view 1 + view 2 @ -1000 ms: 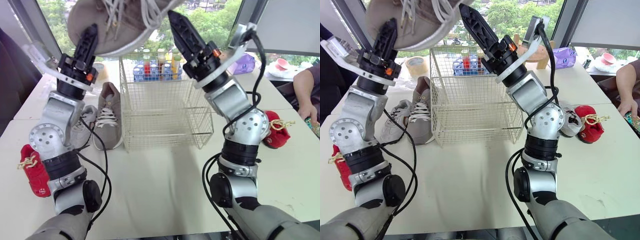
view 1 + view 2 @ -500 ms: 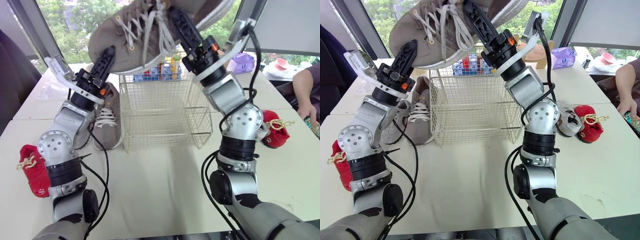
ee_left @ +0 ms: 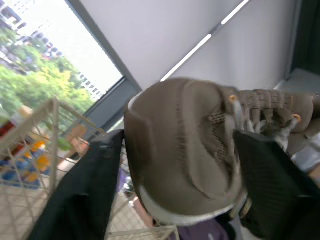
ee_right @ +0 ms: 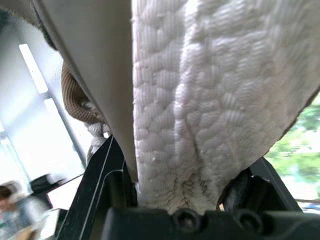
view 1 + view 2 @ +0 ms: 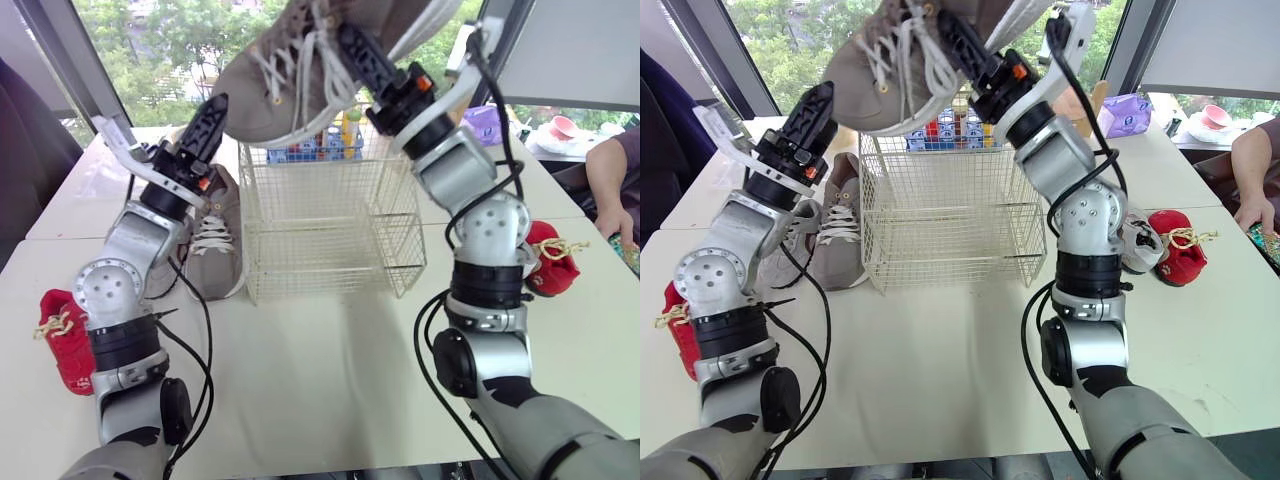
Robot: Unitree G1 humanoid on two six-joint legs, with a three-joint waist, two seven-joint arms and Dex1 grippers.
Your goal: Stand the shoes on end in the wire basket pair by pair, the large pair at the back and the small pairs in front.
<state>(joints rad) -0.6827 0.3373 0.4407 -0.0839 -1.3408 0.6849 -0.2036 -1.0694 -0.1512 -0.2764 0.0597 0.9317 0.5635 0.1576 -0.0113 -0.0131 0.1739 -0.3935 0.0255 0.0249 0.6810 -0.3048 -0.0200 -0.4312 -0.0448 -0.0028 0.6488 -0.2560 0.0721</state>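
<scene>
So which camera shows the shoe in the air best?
Left eye view: the large taupe sneaker shows laces and side, held in the right hand over the wire basket. Left wrist view shows its toe; right wrist view, its sole.

You have a white tabletop [image 5: 330, 372] with a white wire basket [image 5: 325, 250] standing at its middle, and a blue rack of bottles [image 5: 300, 148] just behind the basket at 12 o'clock. At the basket's 9 o'clock a taupe laced sneaker [image 5: 840, 235] lies just beside it, a pale grey sneaker [image 5: 790, 260] lies beyond that, and a small red shoe with a gold cord [image 5: 65, 342] sits well apart near 8 o'clock. At 3 o'clock a small grey shoe [image 5: 1138, 243] lies right beside a second small red shoe [image 5: 1180, 258].
</scene>
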